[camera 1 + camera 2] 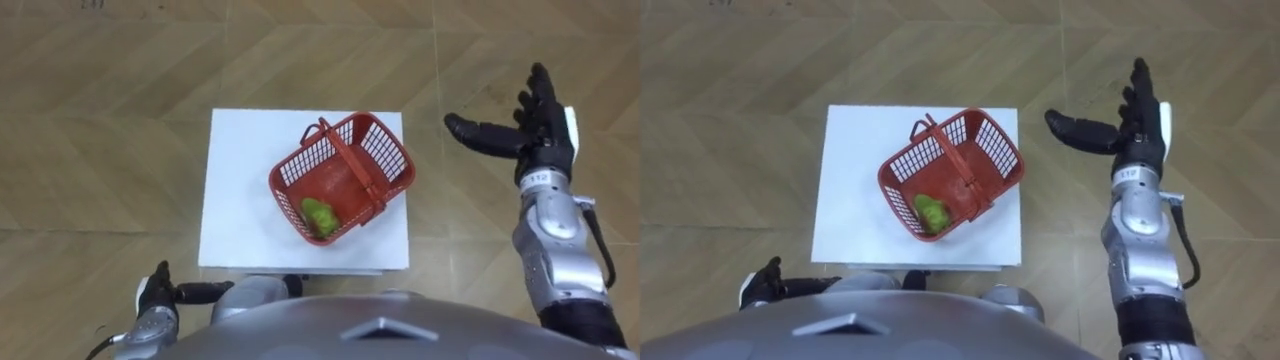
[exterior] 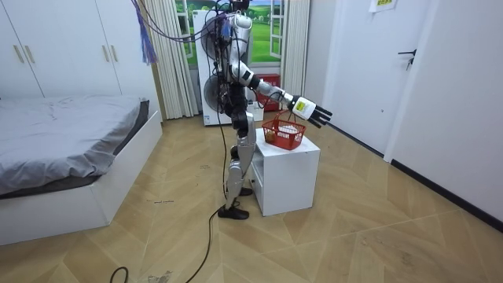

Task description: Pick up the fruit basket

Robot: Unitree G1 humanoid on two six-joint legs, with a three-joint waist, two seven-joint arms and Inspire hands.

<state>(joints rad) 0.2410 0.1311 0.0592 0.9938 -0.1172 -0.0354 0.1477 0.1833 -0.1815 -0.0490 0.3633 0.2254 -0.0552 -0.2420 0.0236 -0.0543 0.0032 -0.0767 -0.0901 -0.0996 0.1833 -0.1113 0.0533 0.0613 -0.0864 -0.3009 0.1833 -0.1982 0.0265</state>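
Right hand point(image 1: 545, 140) fingers point(image 1: 541, 90) spread, apart from basket point(image 1: 345, 175); left hand point(image 1: 155, 297) low.

Laid throughout with a herringbone wood floor point(image 2: 377, 236). Furnished at the room view's left with a low white bed point(image 2: 118, 185) under grey bedding, backed by white wardrobe doors point(image 2: 71, 47). Fitted at the far wall with a window point(image 2: 267, 31) giving onto greenery, flanked by pale curtains point(image 2: 177, 55). Closed off at the room view's right by a white wall point(image 2: 464, 86) with a dark skirting board point(image 2: 448, 192) and a white door point(image 2: 377, 86). Equipped mid-floor with a white box-shaped cabinet point(image 2: 287, 177). Lit evenly, with daylight at the window.
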